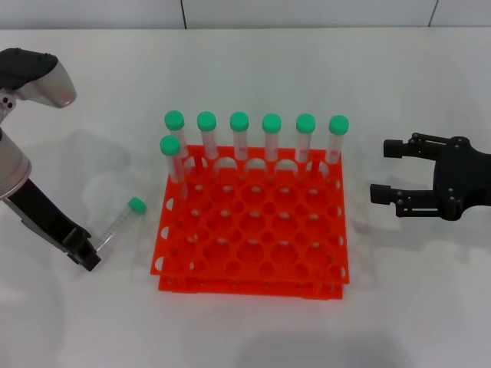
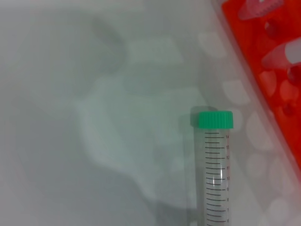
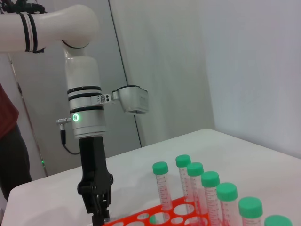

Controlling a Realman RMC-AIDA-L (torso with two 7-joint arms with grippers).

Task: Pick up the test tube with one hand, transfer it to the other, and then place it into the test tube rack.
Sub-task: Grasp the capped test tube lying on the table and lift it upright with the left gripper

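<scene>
Left gripper [image 1: 86,257]: black, two-fingered, on a silver wrist; low over the table [image 1: 253,337], on the rack's left near its front corner. Its tip sits at the bottom end of the lying tube. Cannot tell whether the fingers are spread or pinched on that tube. The right wrist view shows this arm upright, a green ring light on its wrist, the gripper [image 3: 97,207] pointing down just behind the rack's edge.

Tube [image 1: 120,223]: clear, faint graduation marks, green cap. Lies on the table just left of the rack, apart from it, cap toward the rack's back, bottom end toward the left gripper. In the left wrist view the tube [image 2: 215,179] shows black scale marks, with the rack's edge beside it.

Rack [image 1: 253,230]: orange-red, square, two tiers, grid of round holes. Stands mid-table between the two grippers.

Standing tubes [image 1: 239,136]: seven, same make, green caps, all upright in the rack. Six fill the back row side by side; one stands in the second row at the rack's left end. The remaining holes hold nothing. The right wrist view shows them [image 3: 161,186] in a line rising from the rack [image 3: 164,216].

Right gripper [image 1: 393,170]: black, two-fingered; right of the rack, level with its back half, well apart from it. Fingers spread, pointing toward the rack, holding nothing.
</scene>
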